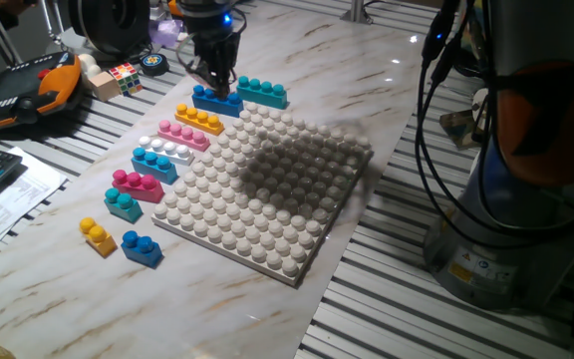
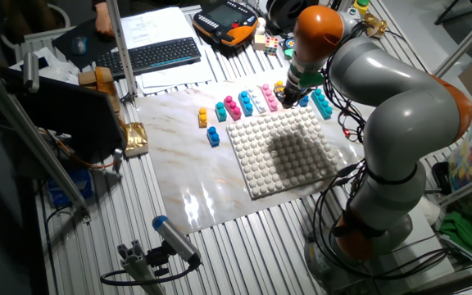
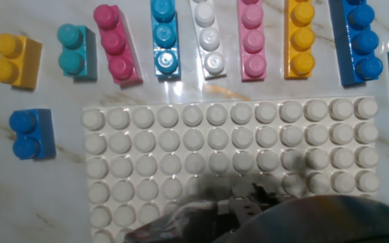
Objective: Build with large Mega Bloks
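Ten Mega Bloks (image 1: 156,162) line one baseplate (image 1: 267,189); whether the jaws grip the blue brick (image 1: 217,99) is unclear.

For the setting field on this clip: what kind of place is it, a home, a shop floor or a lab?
Most likely a robotics lab bench. A slatted aluminium table carries the marble-look work board, a keyboard and papers lie beside it, and an orange teach pendant lies at the edge.

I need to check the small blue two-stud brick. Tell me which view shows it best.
The hand view: the blue two-stud brick fills more of the frame, seen from above, studs distinct, left of the baseplate. One fixed view shows it smaller; the other fixed view shows it tiny.
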Robot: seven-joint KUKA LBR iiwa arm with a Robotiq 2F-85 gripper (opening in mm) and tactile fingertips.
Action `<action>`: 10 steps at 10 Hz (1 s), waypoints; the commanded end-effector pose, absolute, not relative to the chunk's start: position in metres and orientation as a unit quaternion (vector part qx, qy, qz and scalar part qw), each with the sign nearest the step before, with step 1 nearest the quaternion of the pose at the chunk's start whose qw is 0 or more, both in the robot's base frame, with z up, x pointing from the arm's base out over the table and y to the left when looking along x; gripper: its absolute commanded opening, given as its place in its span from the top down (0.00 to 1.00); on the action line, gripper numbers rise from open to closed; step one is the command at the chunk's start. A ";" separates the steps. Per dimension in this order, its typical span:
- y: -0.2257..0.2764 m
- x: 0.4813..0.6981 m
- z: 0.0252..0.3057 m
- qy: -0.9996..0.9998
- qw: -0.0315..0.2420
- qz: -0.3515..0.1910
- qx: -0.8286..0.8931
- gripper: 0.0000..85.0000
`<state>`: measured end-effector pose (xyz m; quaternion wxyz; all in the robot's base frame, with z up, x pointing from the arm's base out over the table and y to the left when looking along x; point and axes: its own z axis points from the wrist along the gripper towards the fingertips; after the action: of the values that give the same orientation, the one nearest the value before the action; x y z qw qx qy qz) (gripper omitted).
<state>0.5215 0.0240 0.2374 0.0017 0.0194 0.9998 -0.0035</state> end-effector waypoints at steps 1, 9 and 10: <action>0.031 0.523 0.241 1.000 -0.003 -0.003 0.023 0.99; -0.018 0.524 0.213 1.000 0.016 -0.009 0.000 0.99; -0.018 0.524 0.213 1.000 0.011 -0.008 0.008 0.99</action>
<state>0.5240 -0.0177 0.2132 0.0094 0.0120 0.9999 -0.0073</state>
